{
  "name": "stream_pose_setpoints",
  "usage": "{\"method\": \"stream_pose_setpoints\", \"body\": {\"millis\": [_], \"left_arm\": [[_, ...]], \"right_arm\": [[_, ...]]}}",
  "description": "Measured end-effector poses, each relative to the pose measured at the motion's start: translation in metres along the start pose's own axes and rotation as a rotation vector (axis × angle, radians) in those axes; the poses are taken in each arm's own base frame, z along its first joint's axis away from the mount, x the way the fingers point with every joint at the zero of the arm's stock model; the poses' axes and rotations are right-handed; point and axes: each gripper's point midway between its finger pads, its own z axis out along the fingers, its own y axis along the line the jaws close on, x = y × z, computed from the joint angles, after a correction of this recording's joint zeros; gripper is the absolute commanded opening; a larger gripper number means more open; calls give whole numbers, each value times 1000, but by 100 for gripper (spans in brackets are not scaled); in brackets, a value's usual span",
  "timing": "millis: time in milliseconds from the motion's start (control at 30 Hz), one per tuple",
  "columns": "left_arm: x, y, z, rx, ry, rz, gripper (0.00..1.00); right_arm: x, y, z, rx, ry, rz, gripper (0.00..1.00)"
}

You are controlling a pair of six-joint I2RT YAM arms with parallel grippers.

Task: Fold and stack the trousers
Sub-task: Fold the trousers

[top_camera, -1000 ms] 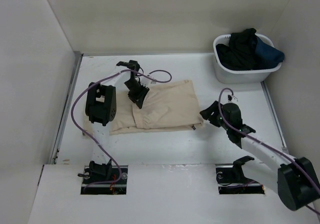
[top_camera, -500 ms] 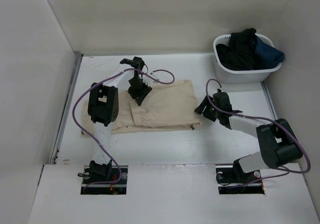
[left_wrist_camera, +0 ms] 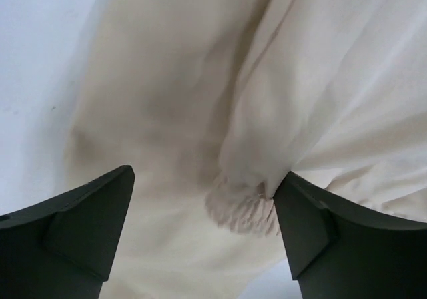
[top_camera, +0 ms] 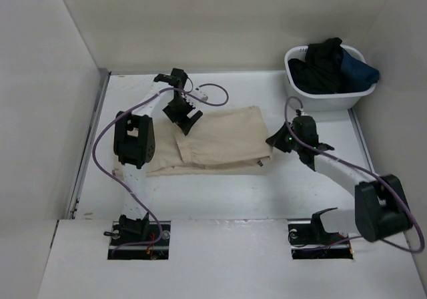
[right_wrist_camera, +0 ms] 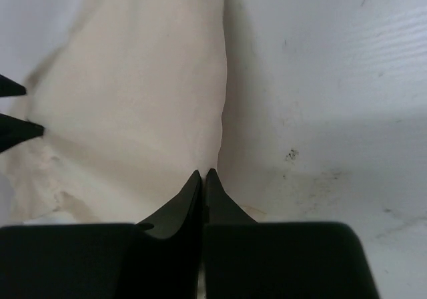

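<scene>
The beige trousers [top_camera: 220,142] lie folded flat in the middle of the table, with a small dark label [top_camera: 259,166] at their near right corner. My left gripper [top_camera: 185,117] hovers over their left part, open. In the left wrist view its fingers straddle a gathered bunch of the trousers [left_wrist_camera: 240,205] without holding it. My right gripper [top_camera: 272,141] sits at the right edge of the cloth. In the right wrist view its tips [right_wrist_camera: 203,173] are shut together right on the hem of the trousers [right_wrist_camera: 133,99].
A white basket [top_camera: 293,97] at the back right holds black and navy garments [top_camera: 328,65]. Walls close in the table at the left, back and right. Purple cables loop over both arms.
The left gripper opened, let go of the cloth and rose a little towards the back. The right arm swung in to the trousers' right edge and its jaws closed there.
</scene>
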Motion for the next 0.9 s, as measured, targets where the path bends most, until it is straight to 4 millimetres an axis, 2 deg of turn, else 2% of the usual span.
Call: {"method": "stream_pose_setpoints", "body": {"millis": [67, 100, 167, 267, 367, 467, 567, 667, 733, 833, 900], "left_arm": [[-3, 6, -14, -6, -46, -23, 90], [-4, 8, -23, -4, -74, -36, 99], [-1, 18, -45, -33, -112, -53, 100], [17, 37, -72, -81, -148, -111, 100], [38, 47, -74, -81, -139, -183, 100], [46, 38, -58, -21, -112, -228, 100], [40, 20, -37, 55, -89, -238, 100], [30, -2, -15, 127, -65, -225, 100], [24, -15, -4, 164, -50, -213, 100], [15, -28, 3, 192, -49, -200, 100], [13, -28, 3, 197, -60, -207, 100]], "right_arm": [[-25, 7, -25, -25, -74, 2, 0], [-37, 11, -37, -37, -108, -4, 0], [-64, 16, -68, -36, -183, -39, 0], [-106, 16, -115, 14, -295, -114, 0], [-136, 23, -154, 71, -349, -223, 0], [-144, 42, -171, 91, -325, -347, 0], [-128, 77, -166, 57, -236, -472, 0], [-92, 132, -143, -35, -106, -626, 0], [-59, 172, -119, -106, -15, -722, 0], [-6, 210, -79, -161, 114, -831, 0], [31, 225, -52, -179, 196, -893, 0]]}}
